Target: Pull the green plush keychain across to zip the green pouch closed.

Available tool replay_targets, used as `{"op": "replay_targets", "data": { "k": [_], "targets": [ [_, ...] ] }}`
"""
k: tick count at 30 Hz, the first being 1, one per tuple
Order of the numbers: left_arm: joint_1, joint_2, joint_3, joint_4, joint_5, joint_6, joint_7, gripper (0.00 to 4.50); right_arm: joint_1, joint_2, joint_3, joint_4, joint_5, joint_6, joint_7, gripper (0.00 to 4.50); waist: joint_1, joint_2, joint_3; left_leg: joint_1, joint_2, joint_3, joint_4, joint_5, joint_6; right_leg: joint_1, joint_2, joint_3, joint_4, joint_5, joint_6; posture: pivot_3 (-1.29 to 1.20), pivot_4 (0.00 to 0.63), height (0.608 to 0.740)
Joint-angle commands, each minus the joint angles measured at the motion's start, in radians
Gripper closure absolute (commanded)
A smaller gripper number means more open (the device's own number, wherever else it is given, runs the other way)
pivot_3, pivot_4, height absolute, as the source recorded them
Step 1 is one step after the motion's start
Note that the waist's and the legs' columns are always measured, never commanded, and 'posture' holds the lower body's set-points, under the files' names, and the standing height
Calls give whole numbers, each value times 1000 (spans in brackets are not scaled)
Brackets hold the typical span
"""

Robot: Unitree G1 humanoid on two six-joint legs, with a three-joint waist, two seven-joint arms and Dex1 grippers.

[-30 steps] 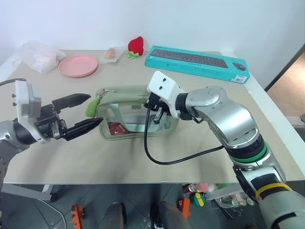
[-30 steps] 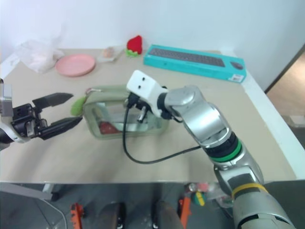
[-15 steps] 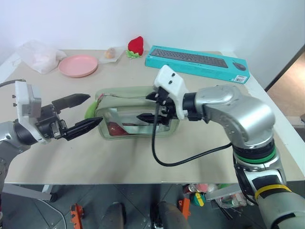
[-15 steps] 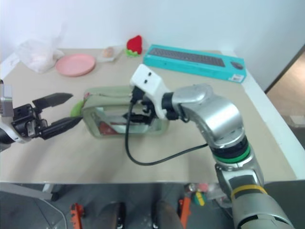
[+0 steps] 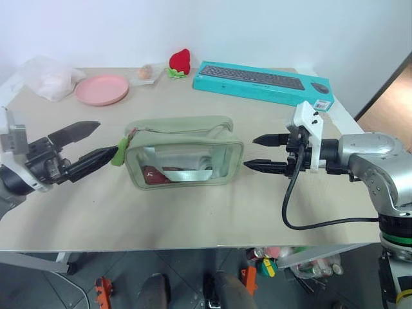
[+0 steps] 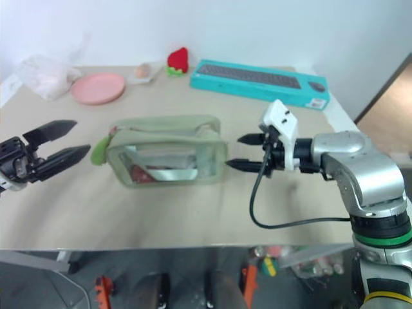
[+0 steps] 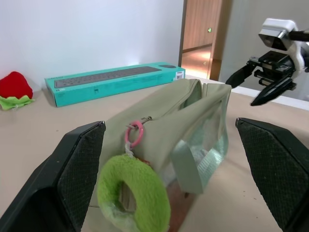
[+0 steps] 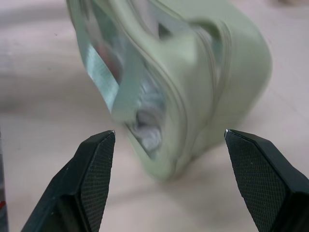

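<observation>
Nearest you, both grippers stand apart and empty — the left gripper [image 5: 90,143] faces the green plush keychain [image 7: 133,193], which hangs at the left end of the green pouch [image 5: 183,154] mid-table. The right gripper [image 5: 265,152] waits just off the pouch's other end. Close squarely on the fuzzy ring, brace the far end, pull level along the zipper — don't lift.
</observation>
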Motion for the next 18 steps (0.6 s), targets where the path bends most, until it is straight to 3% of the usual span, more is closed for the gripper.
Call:
{"op": "replay_targets", "data": {
  "k": [1, 11, 18],
  "targets": [
    [1, 15, 25, -30, -33, 7, -14, 0, -9, 15, 24, 25, -20, -52, -14, 763, -2, 0, 0, 0, 0, -1, 0, 0, 0, 0, 0, -1, 0, 0, 0, 0, 150, 740],
    [-92, -2, -76, -105, -150, 51, -11, 0, -72, 105, 109, 107, -41, -99, -20, 763, -3, 0, 0, -1, -1, 0, 0, 0, 0, 0, 1, 1, 0, 0, 0, 0, 150, 740],
    [-48, 38, -147, -152, -94, 53, -86, 0, -98, 130, 125, 129, -45, -110, -24, 763, -4, 0, 0, -1, -2, 1, 0, 0, 0, 0, 1, 2, 0, 0, 0, 0, 150, 740]
  ]
}}
